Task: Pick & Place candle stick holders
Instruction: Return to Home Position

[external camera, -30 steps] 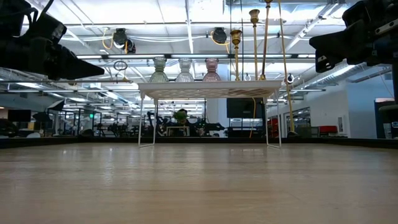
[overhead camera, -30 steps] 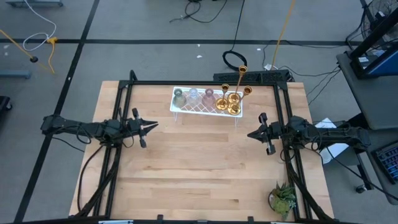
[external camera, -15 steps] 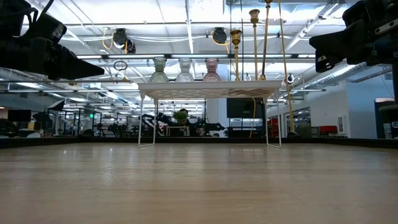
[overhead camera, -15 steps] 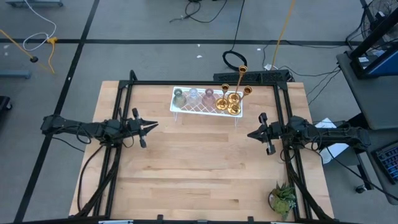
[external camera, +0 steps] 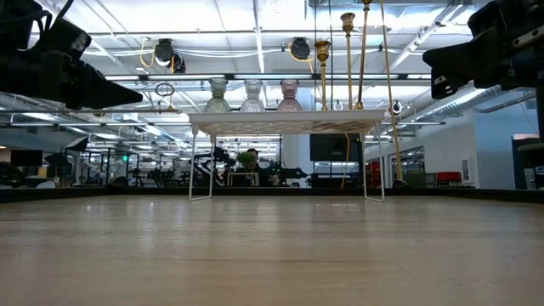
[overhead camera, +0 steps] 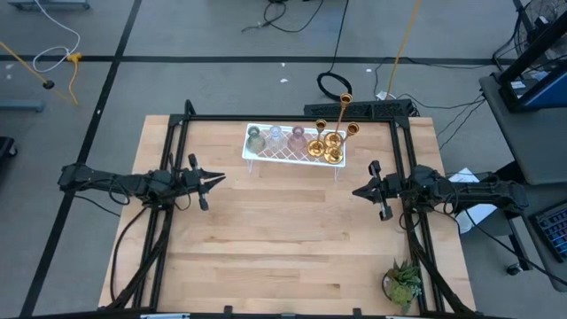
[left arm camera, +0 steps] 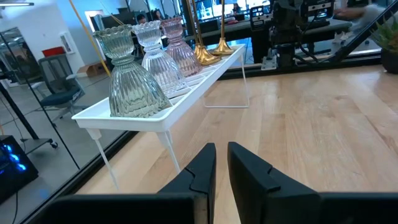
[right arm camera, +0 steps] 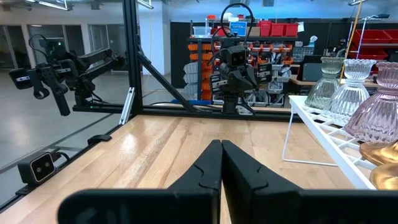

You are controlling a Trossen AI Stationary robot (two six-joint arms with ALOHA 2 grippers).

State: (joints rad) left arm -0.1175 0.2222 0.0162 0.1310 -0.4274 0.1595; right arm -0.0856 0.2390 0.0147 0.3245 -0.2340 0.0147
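Observation:
A white lattice tray (overhead camera: 292,157) on thin legs stands at the table's far middle. On it stand three squat glass holders, greenish (overhead camera: 255,139), clear (overhead camera: 275,137) and pinkish (overhead camera: 298,137), and three gold holders (overhead camera: 330,142), two tall and one short. They also show in the left wrist view (left arm camera: 132,81) and the low view (external camera: 252,95). My left gripper (overhead camera: 219,178) hovers at the table's left, slightly open and empty. My right gripper (overhead camera: 357,190) hovers at the table's right, shut and empty. Both point toward the table's middle.
A small green potted plant (overhead camera: 403,283) stands at the table's near right corner. A black frame (overhead camera: 182,133) runs along the table's left, far and right sides. The wooden table top (overhead camera: 283,230) between the grippers and toward the near edge is bare.

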